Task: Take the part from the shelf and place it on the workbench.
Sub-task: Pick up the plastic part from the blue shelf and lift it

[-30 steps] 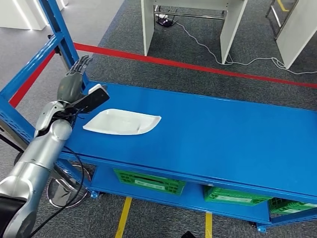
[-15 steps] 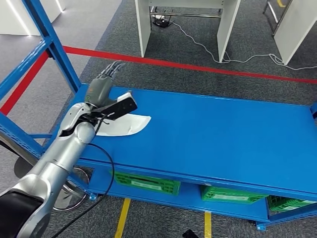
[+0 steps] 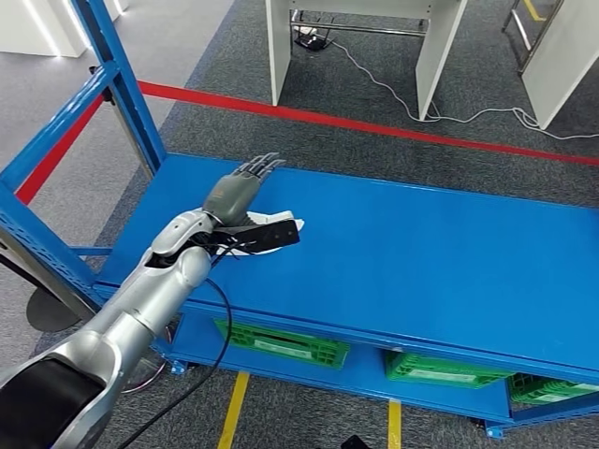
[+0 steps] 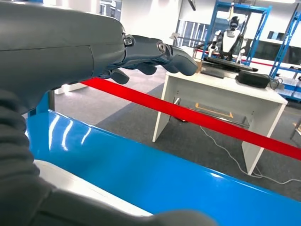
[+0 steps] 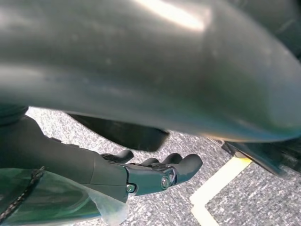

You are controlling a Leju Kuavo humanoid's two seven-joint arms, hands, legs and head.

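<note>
Head view first: we see our left hand stretched out over the glossy blue metal shelf deck, its dark fingers straight, close together and holding nothing. Directly beneath the palm and wrist lies the flat white plastic tray-like part, resting on the deck; the hand and the black camera block at the wrist hide nearly all of it, so only a pale tip shows past the thumb side, and we cannot tell whether the palm touches it. From the left wrist view the same fingers point out above the deck, extended with nothing between them, while a white strip of the part lies below the thumb, cut off by the hand's grey cover. Beyond the fingertips runs a red barrier belt, with a white table farther off. In the right wrist view our right hand hangs above grey carpet, fingers loosely curled in with nothing visible in them; a blurred dark grey shape covers much of that picture.
</note>
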